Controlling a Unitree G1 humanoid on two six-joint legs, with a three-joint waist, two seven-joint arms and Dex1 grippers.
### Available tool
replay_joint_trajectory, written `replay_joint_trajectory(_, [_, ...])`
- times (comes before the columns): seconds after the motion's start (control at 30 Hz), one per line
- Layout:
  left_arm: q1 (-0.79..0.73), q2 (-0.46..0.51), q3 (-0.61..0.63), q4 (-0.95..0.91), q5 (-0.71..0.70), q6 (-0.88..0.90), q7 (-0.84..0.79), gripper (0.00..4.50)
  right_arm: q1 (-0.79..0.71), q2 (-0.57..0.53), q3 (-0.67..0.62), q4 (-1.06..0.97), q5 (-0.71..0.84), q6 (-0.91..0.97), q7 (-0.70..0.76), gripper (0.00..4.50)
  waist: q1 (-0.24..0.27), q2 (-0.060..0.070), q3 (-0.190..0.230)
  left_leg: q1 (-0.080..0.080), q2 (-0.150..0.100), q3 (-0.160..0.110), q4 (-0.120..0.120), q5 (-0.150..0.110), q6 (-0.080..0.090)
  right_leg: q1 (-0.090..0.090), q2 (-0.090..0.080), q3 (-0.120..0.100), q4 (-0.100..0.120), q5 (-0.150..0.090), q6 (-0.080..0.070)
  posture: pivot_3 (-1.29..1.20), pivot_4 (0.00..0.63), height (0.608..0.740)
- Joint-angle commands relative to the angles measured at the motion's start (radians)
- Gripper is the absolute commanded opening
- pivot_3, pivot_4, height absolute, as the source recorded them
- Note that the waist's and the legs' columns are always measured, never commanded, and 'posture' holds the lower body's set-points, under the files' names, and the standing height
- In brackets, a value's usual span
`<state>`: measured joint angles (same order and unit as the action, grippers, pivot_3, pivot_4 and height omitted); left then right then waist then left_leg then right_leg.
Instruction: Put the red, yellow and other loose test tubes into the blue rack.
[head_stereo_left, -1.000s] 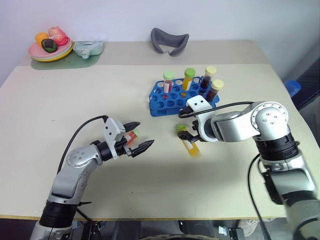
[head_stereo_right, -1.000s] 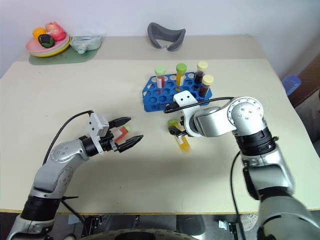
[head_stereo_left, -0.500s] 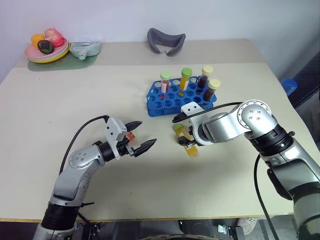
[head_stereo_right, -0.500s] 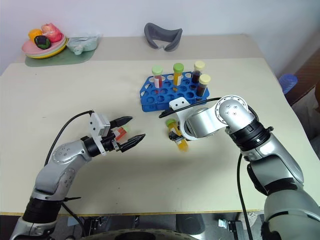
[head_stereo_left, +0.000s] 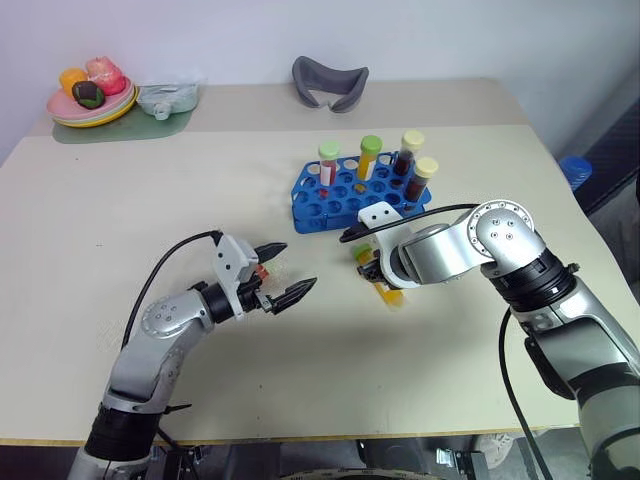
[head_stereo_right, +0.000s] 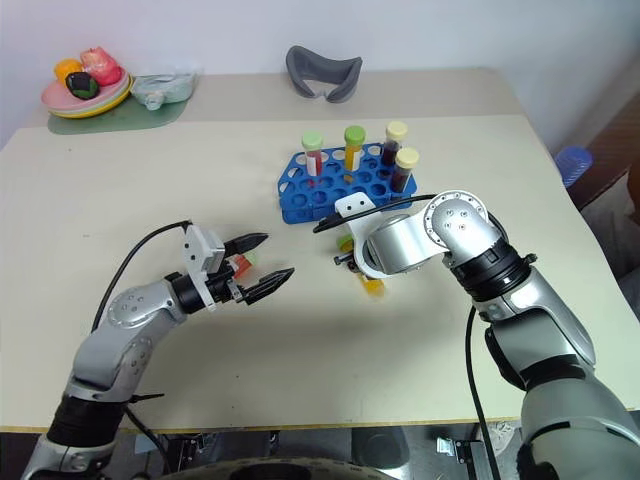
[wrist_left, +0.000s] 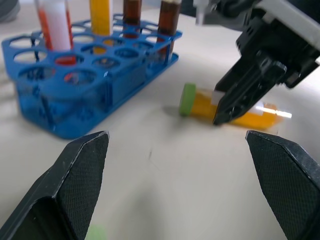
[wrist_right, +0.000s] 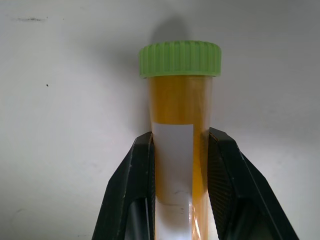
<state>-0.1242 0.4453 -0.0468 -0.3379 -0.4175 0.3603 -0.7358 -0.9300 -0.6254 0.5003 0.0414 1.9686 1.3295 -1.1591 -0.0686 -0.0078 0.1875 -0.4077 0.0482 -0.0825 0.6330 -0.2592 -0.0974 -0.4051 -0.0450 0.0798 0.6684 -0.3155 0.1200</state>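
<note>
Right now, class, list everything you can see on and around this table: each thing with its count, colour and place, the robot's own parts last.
Rack: one, blue, table centre.
Tubes in rack: four, upright, green or cream caps.
Yellow tube: one, green cap, lying beside the rack.
Red tube: one, lying below the left fingers.
Plates of toy food: one stack, far left corner.
Grey curved object: one, far edge.
Left gripper: open, above the red tube, not gripping.
Right gripper: shut on the yellow tube.

On the worktop (head_stereo_left: 120, 210), the rack (head_stereo_left: 340, 195) stands toward the back with four tubes (head_stereo_left: 371, 157) upright in it. Just in front of it a loose tube (head_stereo_left: 383, 287) lies between the right gripper (wrist_right: 178, 165)'s fingers (wrist_right: 225, 175). The left gripper (head_stereo_left: 285, 272) hovers well to the left.
</note>
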Motion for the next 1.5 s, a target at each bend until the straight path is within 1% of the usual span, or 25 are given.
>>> replay_joint_trajectory(0.03, [-0.009,0.003,0.003,-0.042,-0.015,0.011,0.005,4.5,-0.017,-0.017,-0.047,-0.051,0.004,-0.028,-0.018,0.82,0.0,0.0,0.0,0.0,0.0,0.0,0.0,0.0,0.0,0.0,0.0,0.0,0.0,0.0,0.0,0.0,0.15,0.74])
replay_joint_trajectory(0.13, [-0.008,0.009,0.009,-0.047,-0.019,0.017,0.006,4.5,-0.047,-0.054,-0.08,-0.126,0.004,-0.063,0.007,0.82,0.001,0.0,0.0,-0.001,0.0,0.0,0.0,0.0,0.0,-0.001,0.0,0.0,0.0,0.0,0.0,0.0,0.15,0.74])
replay_joint_trajectory(0.2, [-0.003,0.016,0.022,-0.052,-0.023,0.022,0.008,4.5,-0.042,-0.066,-0.161,-0.234,-0.052,-0.124,0.084,0.82,0.002,0.001,0.001,-0.001,0.0,0.0,-0.001,0.0,0.0,-0.001,0.0,0.0,-0.001,0.0,0.0,0.0,0.15,0.74])
replay_joint_trajectory(0.27, [0.009,0.027,0.036,-0.054,-0.024,0.021,0.007,4.5,0.001,-0.047,-0.267,-0.364,-0.229,-0.228,0.276,0.82,0.001,0.001,0.001,-0.001,0.0,0.0,-0.001,0.0,0.0,-0.002,0.0,0.0,-0.001,0.0,0.0,0.0,0.15,0.74])
replay_joint_trajectory(0.3, [0.014,0.032,0.04,-0.053,-0.024,0.018,0.006,4.5,0.027,-0.044,-0.299,-0.415,-0.335,-0.285,0.364,0.82,0.001,0.001,0.001,-0.002,0.0,0.0,-0.002,0.0,0.0,-0.002,0.0,0.0,-0.001,0.0,0.0,0.0,0.15,0.74])
replay_joint_trajectory(0.37, [0.017,0.035,0.043,-0.051,-0.024,0.016,0.005,4.5,0.078,-0.04,-0.311,-0.467,-0.55,-0.398,0.524,0.82,0.004,0.0,0.0,-0.001,0.0,-0.001,-0.002,0.0,0.0,-0.002,0.0,-0.001,-0.002,0.0,0.0,0.0,0.15,0.74])
replay_joint_trajectory(0.43, [0.008,0.031,0.04,-0.049,-0.022,0.017,0.01,4.5,0.144,0.011,-0.33,-0.482,-0.754,-0.571,0.671,0.82,0.009,0.0,0.0,-0.001,0.0,-0.001,-0.002,0.0,0.0,-0.001,0.0,-0.001,-0.003,0.0,0.0,0.0,0.15,0.74])
replay_joint_trajectory(0.47, [0.004,0.029,0.039,-0.048,-0.021,0.018,0.012,4.5,0.168,0.036,-0.338,-0.482,-0.822,-0.626,0.723,0.82,0.011,0.0,0.0,-0.001,0.0,0.0,-0.001,0.0,0.0,-0.001,0.0,-0.001,-0.003,0.0,0.0,0.0,0.15,0.74])
replay_joint_trajectory(0.53, [-0.02,0.016,0.037,-0.049,-0.026,0.03,0.025,4.5,0.212,0.049,-0.271,-0.432,-1.035,-0.716,0.816,0.82,0.014,0.0,0.001,-0.001,0.0,0.0,-0.001,0.0,0.0,-0.001,0.0,0.0,-0.003,0.0,0.0,0.0,0.15,0.74])
replay_joint_trajectory(0.6, [-0.04,0.008,0.036,-0.046,-0.028,0.037,0.033,4.5,0.235,0.073,-0.222,-0.37,-1.219,-0.787,0.853,0.82,0.015,0.0,0.0,-0.001,0.0,0.0,-0.001,0.0,0.0,-0.001,0.0,0.0,-0.002,0.0,0.0,0.0,0.15,0.74])
replay_joint_trajectory(0.67, [-0.08,-0.003,0.042,-0.026,-0.014,0.035,0.055,4.5,0.292,0.176,-0.224,-0.211,-1.387,-0.983,0.86,0.82,0.015,-0.001,-0.001,-0.001,0.0,0.0,-0.001,0.0,0.0,-0.001,0.0,0.0,-0.002,0.0,0.0,0.0,0.15,0.74])
replay_joint_trajectory(0.73, [-0.1,-0.003,0.049,-0.022,-0.019,0.049,0.061,4.5,0.331,0.25,-0.235,-0.117,-1.496,-1.128,0.914,0.82,0.016,-0.001,0.0,0.0,0.0,0.0,-0.002,0.0,0.0,-0.001,0.0,0.0,-0.002,0.0,0.0,0.0,0.15,0.74])
replay_joint_trajectory(0.87, [-0.103,0.003,0.063,-0.044,-0.051,0.089,0.065,4.5,0.36,0.343,-0.277,-0.01,-1.606,-1.274,1.0,0.82,0.009,0.0,0.0,0.0,0.0,0.001,-0.002,0.0,0.0,-0.001,-0.001,0.001,-0.003,0.0,0.0,0.0,0.15,0.74])
replay_joint_trajectory(1.03, [-0.084,0.007,0.075,-0.077,-0.073,0.121,0.082,4.5,0.374,0.422,-0.332,0.088,-1.692,-1.375,1.057,0.82,0.004,0.0,0.0,0.0,0.0,0.001,-0.001,0.001,-0.001,-0.001,-0.001,0.0,-0.001,0.0,0.0,0.0,0.15,0.74])
replay_joint_trajectory(1.23, [-0.062,0.016,0.083,-0.105,-0.085,0.143,0.091,4.5,0.372,0.478,-0.378,0.148,-1.755,-1.433,1.114,0.82,0.0,0.0,0.0,0.0,0.0,0.001,-0.001,0.001,-0.002,-0.001,0.0,0.0,0.0,0.0,0.0,0.0,0.15,0.74])
replay_joint_trajectory(1.5, [-0.051,0.023,0.088,-0.089,-0.086,0.13,0.076,4.5,0.343,0.542,-0.428,0.245,-1.796,-1.484,1.168,0.82,-0.002,0.0,0.0,0.001,0.0,0.001,-0.001,0.001,-0.002,-0.001,0.0,0.0,0.001,0.0,0.0,0.0,0.15,0.74])
